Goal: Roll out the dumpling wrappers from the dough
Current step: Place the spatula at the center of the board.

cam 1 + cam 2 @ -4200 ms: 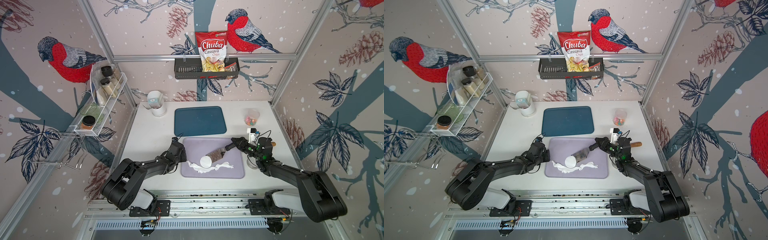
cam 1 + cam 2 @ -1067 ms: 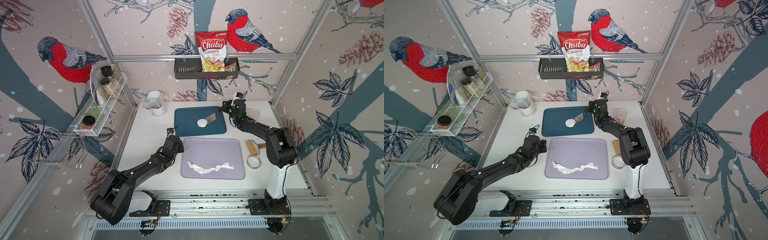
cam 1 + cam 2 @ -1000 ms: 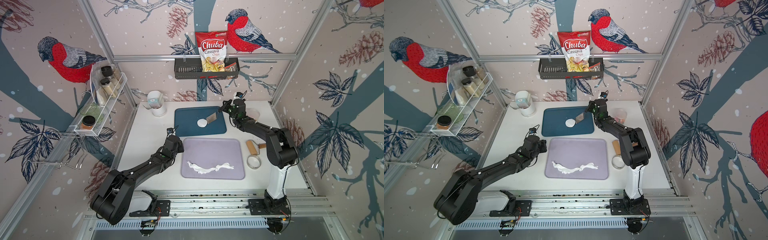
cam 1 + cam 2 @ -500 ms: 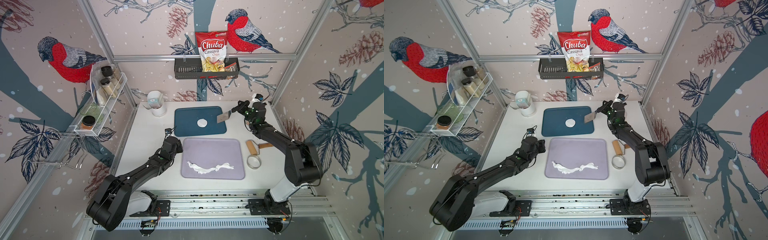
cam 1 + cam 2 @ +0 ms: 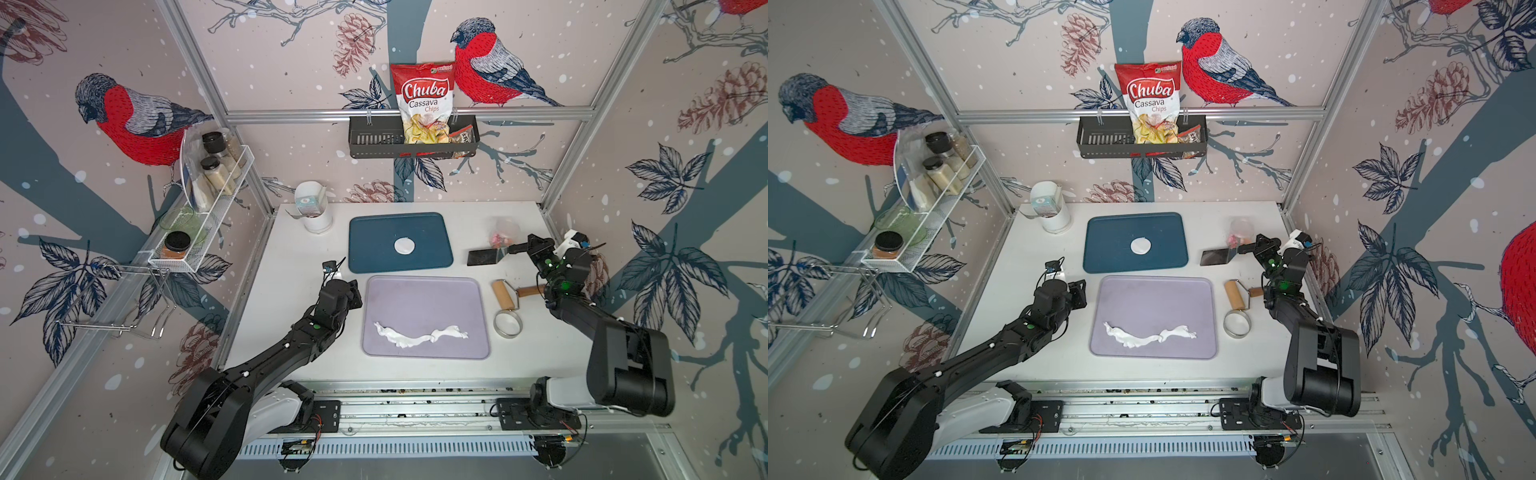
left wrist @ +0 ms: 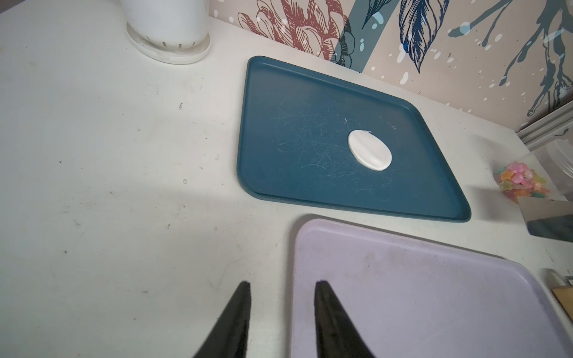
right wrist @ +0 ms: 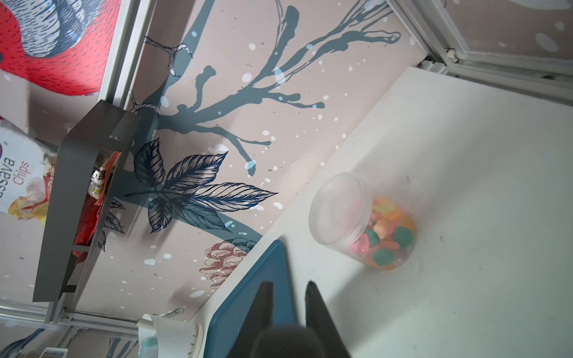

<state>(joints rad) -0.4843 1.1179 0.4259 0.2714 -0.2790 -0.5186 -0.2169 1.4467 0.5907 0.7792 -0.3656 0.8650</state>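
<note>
- Dumpling wrapper [image 5: 404, 246]: thin, smooth white disc on blue tray [image 5: 374, 232].
- Dough [image 5: 419, 334]: ragged matte strip on lilac tray [image 5: 415, 299].
- Left gripper [image 6: 282, 283] parted, empty; right gripper [image 5: 519, 248] clamps scraper [image 5: 484, 257].

A dark-blue rectangular tray [image 5: 374, 249] sits mid-frame in both top views, with a lilac rectangular tray [image 5: 424, 299] just below it. Right of the lilac tray lie a wooden rolling pin [image 5: 503, 294] and a round metal ring cutter [image 5: 495, 325]. Higher in the frame are a flat steel scraper [image 5: 483, 257] and a clear tub of coloured sweets [image 7: 366, 223].
</note>
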